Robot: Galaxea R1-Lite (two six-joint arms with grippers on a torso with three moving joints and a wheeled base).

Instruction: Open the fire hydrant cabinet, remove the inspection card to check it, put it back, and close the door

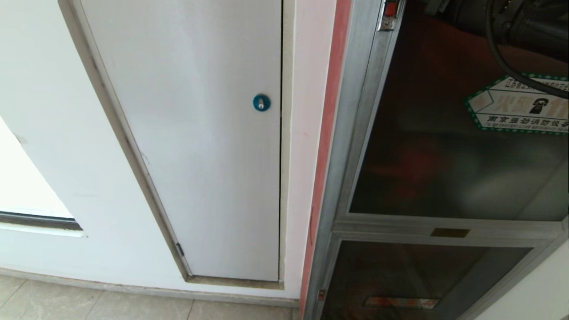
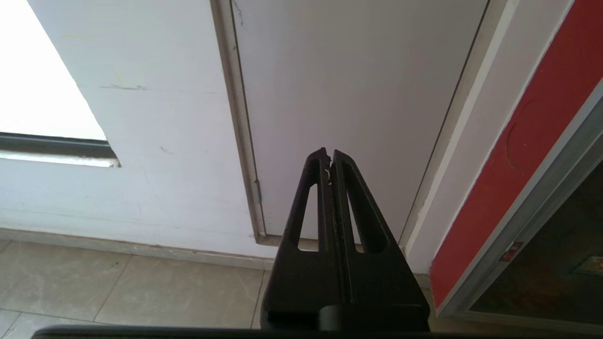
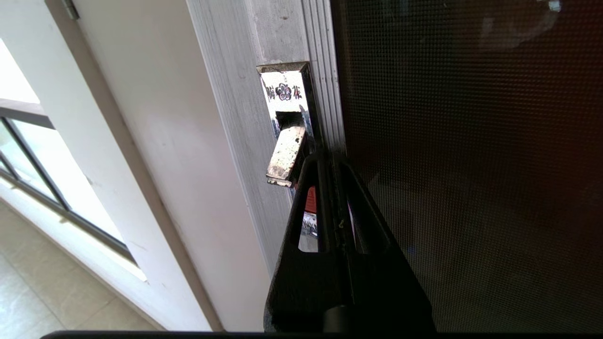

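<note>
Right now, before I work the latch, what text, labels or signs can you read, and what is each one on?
"南京强劲消防设备", partly cut off: bottom line of the green-edged hexagonal sticker on the door.
Sticker's large orange characters beside the phone icon, and its top line: too faint to read.
Two stamped characters around a flower mark on the metal latch plate: not legible.
Brass plate on the frame rail: unreadable.
Red label strip on the lower glass panel: blurred.

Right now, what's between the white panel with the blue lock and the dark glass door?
In the head view, a strip of white wall, then a red edge, then the silver frame of the door.
</note>
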